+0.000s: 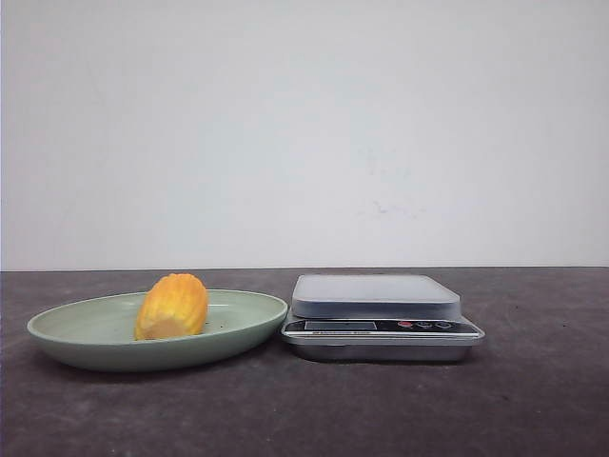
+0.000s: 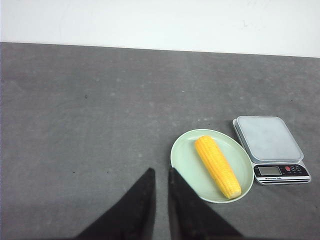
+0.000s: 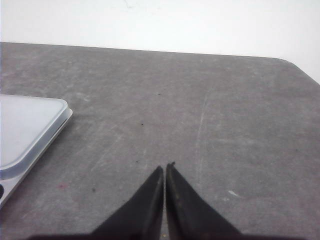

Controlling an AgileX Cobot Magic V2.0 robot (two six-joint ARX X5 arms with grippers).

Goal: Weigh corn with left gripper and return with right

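Observation:
The yellow-orange corn [image 1: 173,305] lies in the pale green plate [image 1: 67,333] at the table's left, its paler cut end toward me. In the left wrist view the corn [image 2: 217,166] shows as a ribbed cob lying lengthwise across the plate [image 2: 182,160]. My left gripper [image 2: 161,171] hangs high above the table, to the side of the plate, with a narrow gap between its jaws and nothing in it. My right gripper [image 3: 165,166] is shut and empty over bare table beside the scale. Neither gripper shows in the front view.
A silver kitchen scale [image 1: 376,297] with a pale weighing pad stands just right of the plate, its display facing me. It also shows in the left wrist view [image 2: 268,139] and at the edge of the right wrist view [image 3: 25,130]. The table's rounded corner [image 3: 295,65] lies beyond the right gripper.

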